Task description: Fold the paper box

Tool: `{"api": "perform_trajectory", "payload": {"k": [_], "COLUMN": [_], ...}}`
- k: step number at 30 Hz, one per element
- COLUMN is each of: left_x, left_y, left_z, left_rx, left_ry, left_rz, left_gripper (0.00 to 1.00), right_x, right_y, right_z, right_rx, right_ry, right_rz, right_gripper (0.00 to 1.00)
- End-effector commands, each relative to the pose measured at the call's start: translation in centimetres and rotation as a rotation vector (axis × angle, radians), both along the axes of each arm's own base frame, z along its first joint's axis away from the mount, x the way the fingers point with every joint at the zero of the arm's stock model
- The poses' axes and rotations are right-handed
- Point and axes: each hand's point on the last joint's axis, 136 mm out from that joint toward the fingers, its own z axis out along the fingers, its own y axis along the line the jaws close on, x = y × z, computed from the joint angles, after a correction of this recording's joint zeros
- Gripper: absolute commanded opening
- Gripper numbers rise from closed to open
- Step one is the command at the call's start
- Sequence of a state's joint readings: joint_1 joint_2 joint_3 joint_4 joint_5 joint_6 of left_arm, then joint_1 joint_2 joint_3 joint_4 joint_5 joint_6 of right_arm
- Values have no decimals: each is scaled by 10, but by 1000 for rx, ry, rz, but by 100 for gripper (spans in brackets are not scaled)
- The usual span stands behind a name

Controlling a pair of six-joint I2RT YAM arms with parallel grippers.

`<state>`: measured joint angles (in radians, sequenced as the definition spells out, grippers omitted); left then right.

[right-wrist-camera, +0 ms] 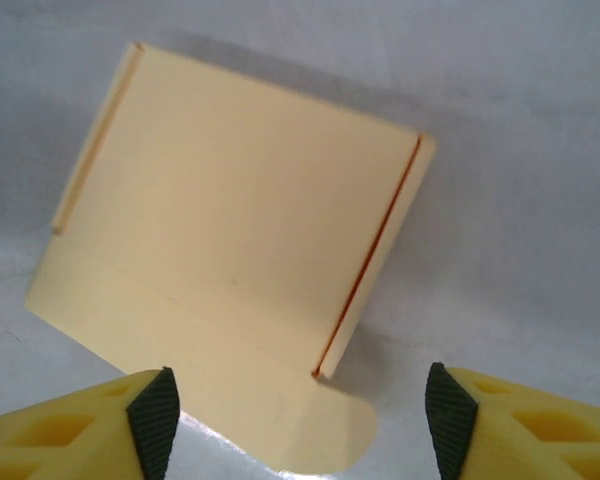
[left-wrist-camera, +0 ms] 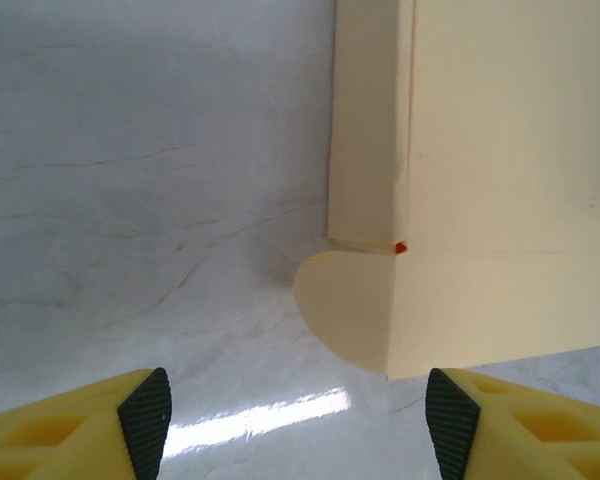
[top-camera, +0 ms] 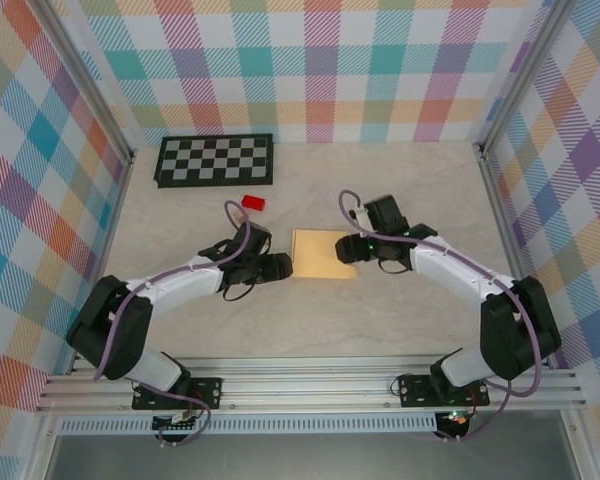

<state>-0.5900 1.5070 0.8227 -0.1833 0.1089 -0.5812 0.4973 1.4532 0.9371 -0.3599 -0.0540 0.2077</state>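
Pale marbled stone makes up the surface (top-camera: 310, 320), and the work sits near its middle. A checkerboard (top-camera: 214, 159) lies well beyond the left tool (top-camera: 280, 266), against the far wall.

The paper box (top-camera: 322, 254) lies between the two tools, its near-left edge just ahead of the left tool and its right edge just ahead of the right tool (top-camera: 358, 246). It reads as low and open rather than as a closed box.

From the right wrist, the main panel lies straight ahead of the tool. Narrow side strips (right-wrist-camera: 375, 260) stand up along two opposite edges of the panel. A further panel below ends in a rounded tab (right-wrist-camera: 335, 430) that rests flat on the surface, close in front of the tool.

Both tools stand apart with nothing between their pads (left-wrist-camera: 145, 420); neither touches the card.

My judgement is that the side creases are made but the job is roughly half done. The side walls already stand, but the tabbed panel has yet to be brought over and tucked.

A small red block (top-camera: 253, 202) sits beyond the left tool, apart from the card.
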Motion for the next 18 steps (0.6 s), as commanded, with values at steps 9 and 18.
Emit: {"api": "perform_trajectory", "payload": {"k": [9, 18], "left_x": [38, 35], "left_y": [-42, -60], "left_z": [-3, -12], "left_rx": [-158, -193], "left_ry": [-150, -85], "left_rz": [-96, -126], "left_gripper": [75, 73], "right_x": [-7, -1], "right_y": [9, 22], "right_z": [-39, -42], "right_rx": [243, 314], "right_ry": [179, 228], "right_rz": [-140, -126], "right_gripper": [78, 74]}}
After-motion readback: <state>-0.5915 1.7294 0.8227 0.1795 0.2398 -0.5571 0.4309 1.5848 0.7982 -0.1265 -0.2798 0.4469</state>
